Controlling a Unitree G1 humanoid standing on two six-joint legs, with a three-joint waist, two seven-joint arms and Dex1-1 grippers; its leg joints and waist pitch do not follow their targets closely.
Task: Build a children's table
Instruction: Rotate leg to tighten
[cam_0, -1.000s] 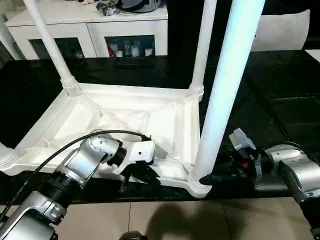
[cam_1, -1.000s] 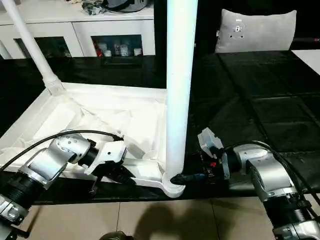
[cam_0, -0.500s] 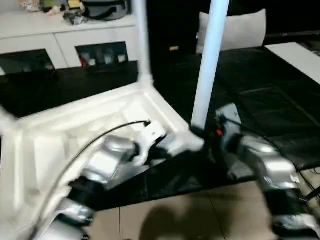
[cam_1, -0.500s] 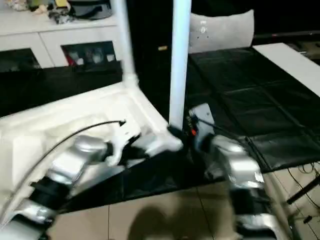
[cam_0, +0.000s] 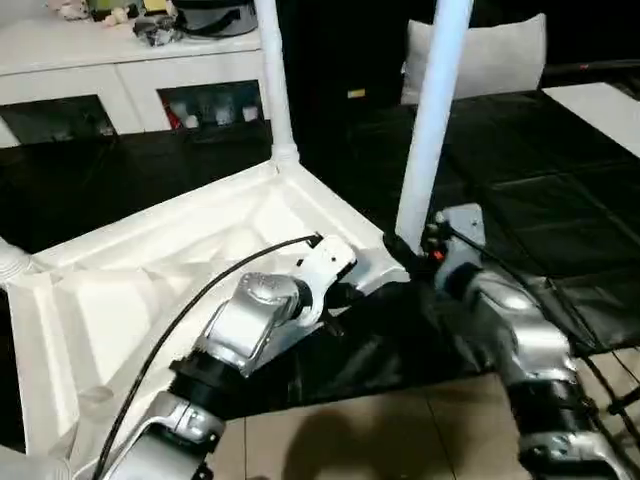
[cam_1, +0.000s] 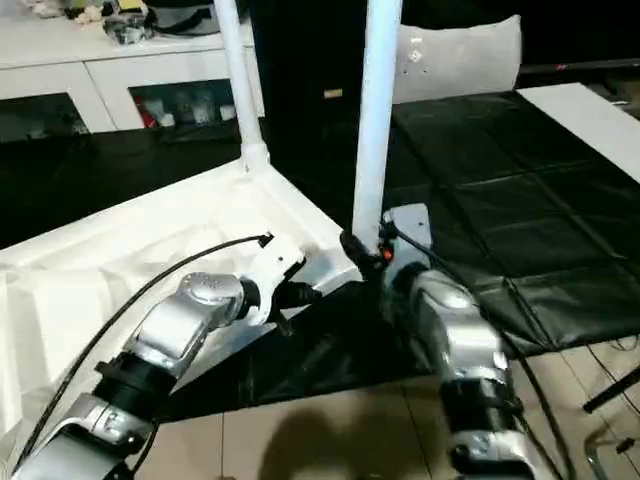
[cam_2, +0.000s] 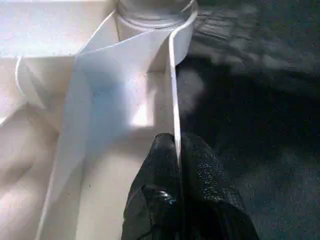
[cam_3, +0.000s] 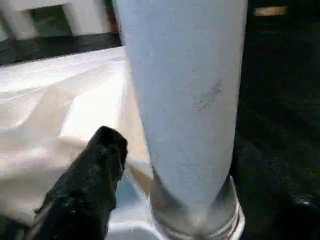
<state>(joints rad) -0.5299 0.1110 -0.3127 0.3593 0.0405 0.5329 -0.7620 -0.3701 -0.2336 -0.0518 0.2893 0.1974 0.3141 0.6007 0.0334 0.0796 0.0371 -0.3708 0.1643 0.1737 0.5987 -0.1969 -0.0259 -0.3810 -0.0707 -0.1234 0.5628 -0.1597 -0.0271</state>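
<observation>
The white children's table lies upside down on a black mat, its ribbed top (cam_0: 150, 290) turned at an angle to me. One leg (cam_0: 272, 80) stands in the far corner socket, another leg (cam_0: 430, 130) in the corner nearest my right arm. My left gripper (cam_2: 176, 145) is shut on the thin rim (cam_2: 172, 90) close to that corner. My right gripper (cam_0: 405, 243) sits at the base of the near leg (cam_3: 185, 100). One finger (cam_3: 95, 170) stands slightly off the leg's side, and the other is hidden behind the leg.
A white cabinet with glass doors (cam_0: 130, 70) runs along the back. A grey cushion (cam_0: 490, 55) leans behind the near leg. The black mat (cam_0: 560, 200) spreads to the right, tiled floor (cam_0: 400, 440) lies in front, and a black cable loops over my left forearm (cam_0: 250, 330).
The view has shifted, and the table top now sits turned relative to the cabinet, its gripped corner further from me. My right finger has come off the leg base. The left grip is unchanged.
</observation>
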